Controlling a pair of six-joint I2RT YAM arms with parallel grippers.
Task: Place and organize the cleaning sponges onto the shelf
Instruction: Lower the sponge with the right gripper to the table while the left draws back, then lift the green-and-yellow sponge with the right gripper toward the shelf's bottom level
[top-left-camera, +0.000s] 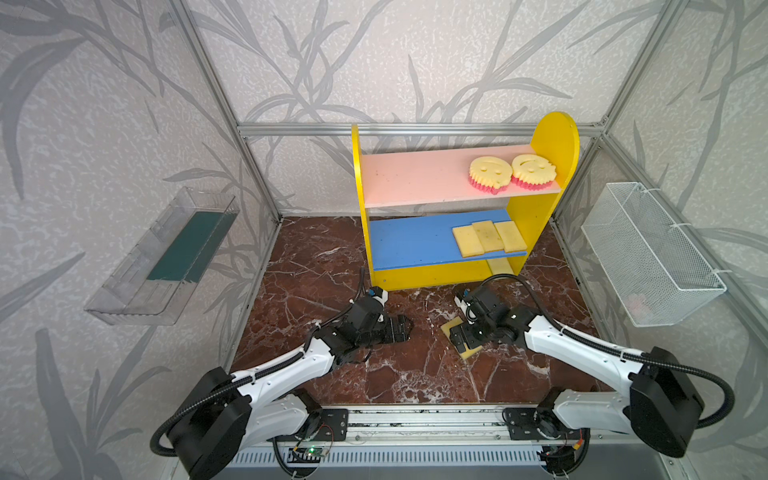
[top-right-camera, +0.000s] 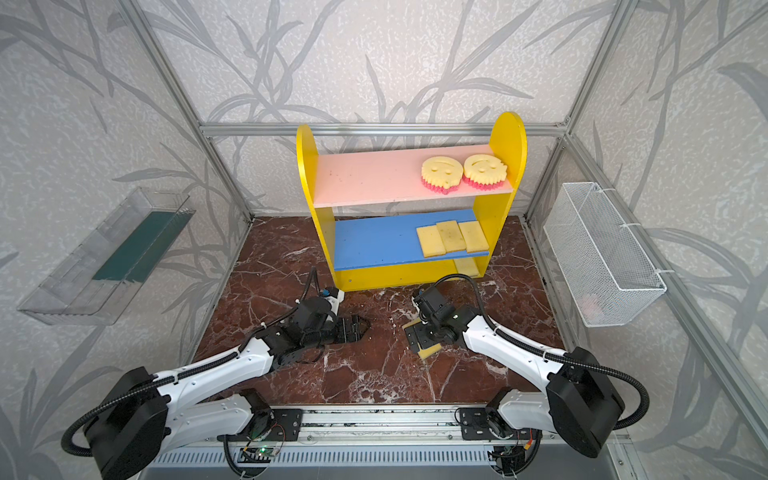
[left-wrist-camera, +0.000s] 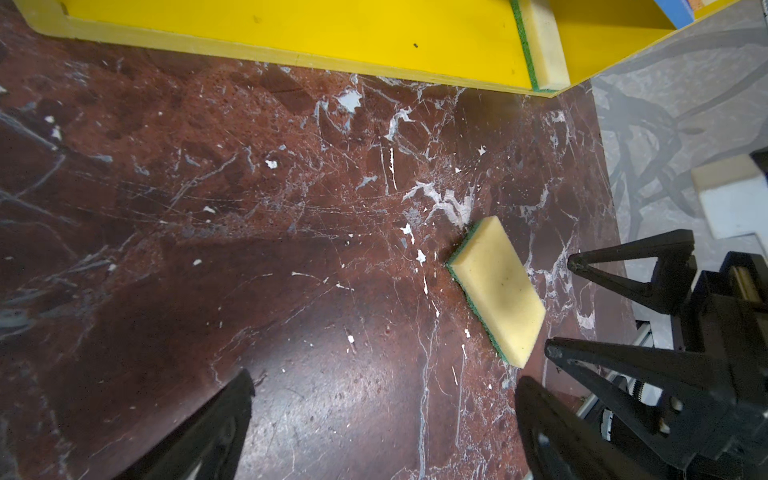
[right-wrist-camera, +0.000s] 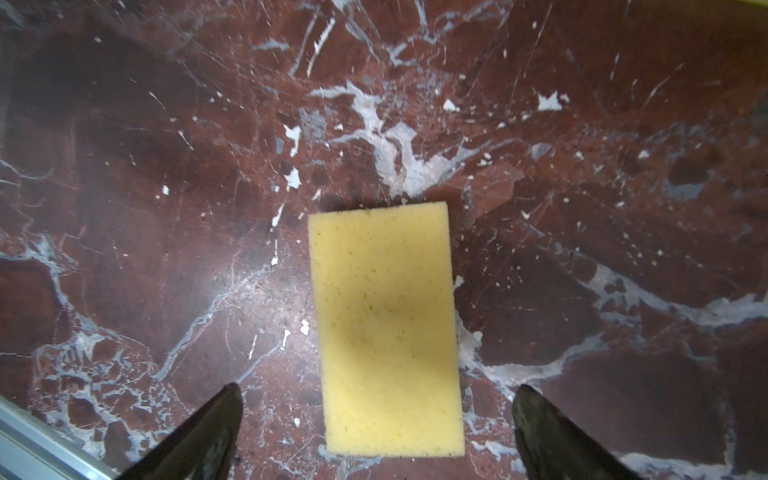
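Right pincer (right-wrist-camera: 378, 386), wide, hovers over the pale yellow rectangular foam sponge (right-wrist-camera: 384, 328); left pincer (left-wrist-camera: 386, 376) wide, empty. Lower centred, gripping its long edges.

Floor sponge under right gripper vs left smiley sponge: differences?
The floor sponge is rectangular with a green underside; the left smiley sponge is round with a pink toothed one. The floor sponge lies on the marble under the open right gripper; the smiley sponge sits on the shelf's pink board. Both are yellow on top.
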